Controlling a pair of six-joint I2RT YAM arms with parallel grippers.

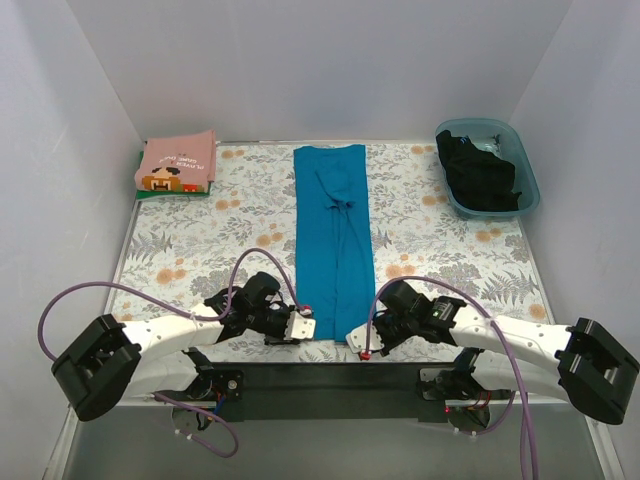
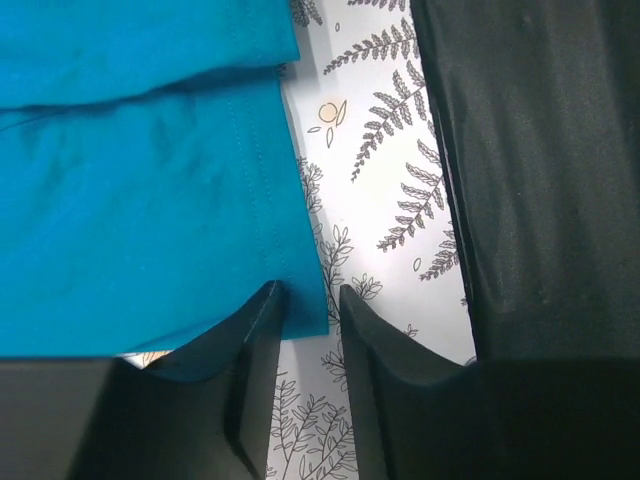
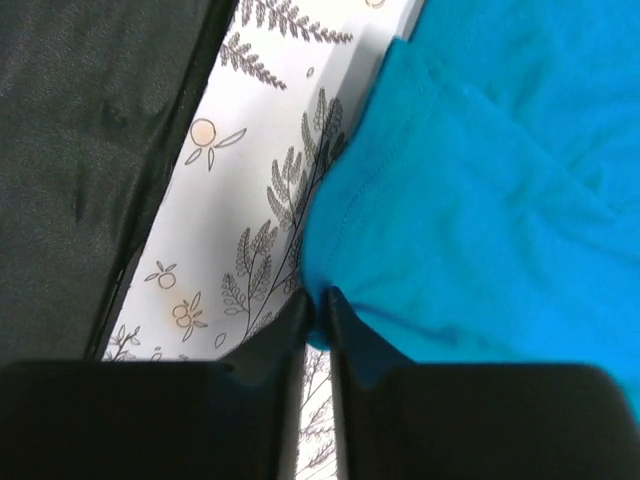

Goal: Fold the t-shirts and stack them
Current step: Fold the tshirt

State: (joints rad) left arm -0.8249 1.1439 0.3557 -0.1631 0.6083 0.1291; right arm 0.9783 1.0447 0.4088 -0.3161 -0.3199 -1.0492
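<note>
A teal t-shirt (image 1: 333, 230) lies folded into a long narrow strip down the middle of the table. My left gripper (image 1: 300, 325) sits at the strip's near left corner. In the left wrist view its jaws (image 2: 308, 290) stand apart with that corner of the teal t-shirt (image 2: 130, 200) between them, a gap still showing. My right gripper (image 1: 358, 340) is at the near right corner. There the jaws (image 3: 318, 296) are pinched on the edge of the teal t-shirt (image 3: 500, 200). A folded pink t-shirt (image 1: 180, 163) rests on a green one (image 1: 172, 193) at the far left. A black t-shirt (image 1: 480, 178) fills the tub.
The translucent blue tub (image 1: 530, 185) stands at the far right corner. White walls close in the floral table covering (image 1: 200, 250) on three sides. A black base plate (image 1: 330, 375) runs along the near edge, just behind both grippers.
</note>
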